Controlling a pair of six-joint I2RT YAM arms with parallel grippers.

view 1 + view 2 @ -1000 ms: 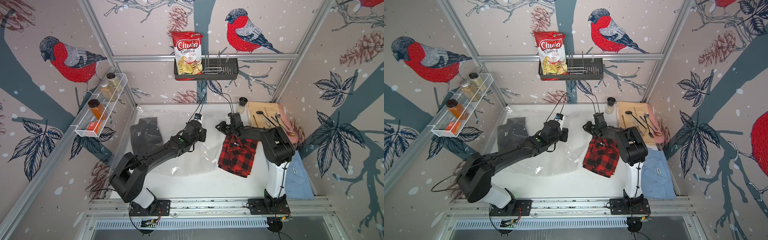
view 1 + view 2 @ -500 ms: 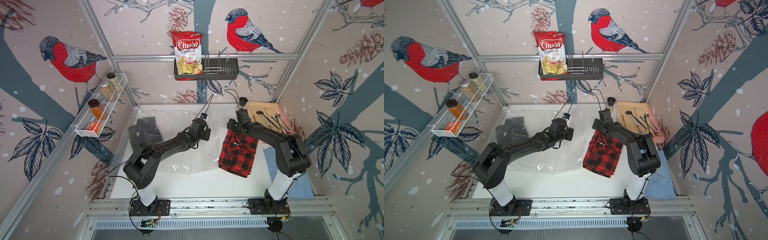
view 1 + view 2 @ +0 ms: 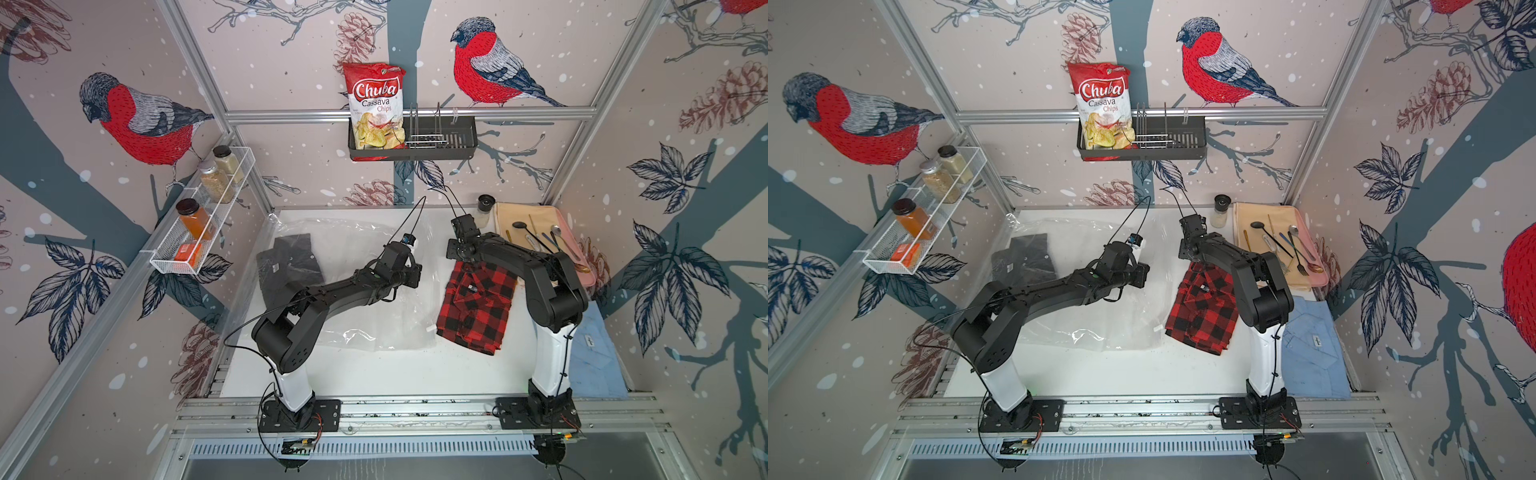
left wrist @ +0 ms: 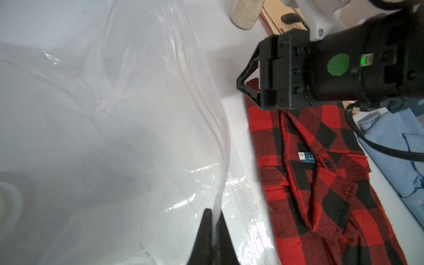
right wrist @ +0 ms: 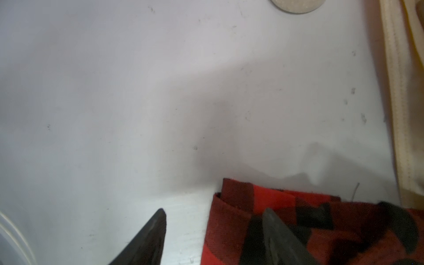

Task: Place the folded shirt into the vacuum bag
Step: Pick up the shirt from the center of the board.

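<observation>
The folded shirt, red-and-black plaid, lies flat on the white table right of centre in both top views, outside the bag. The vacuum bag, clear and crinkly, spreads over the table's left and middle. My left gripper is shut on the bag's edge nearest the shirt and holds that strip of plastic up; in a top view it shows at the bag's right side. My right gripper is open at the shirt's far corner, with one finger over bare table and the other over the plaid.
A dark shirt lies under the clear plastic at the left. A light blue shirt lies right of my right arm's base. A small jar and a beige mat with cutlery sit at the back right.
My right gripper's jaws have opened wider and it has shifted at the plaid shirt's far corner. My left gripper, still shut on the bag's edge, has moved slightly right.
</observation>
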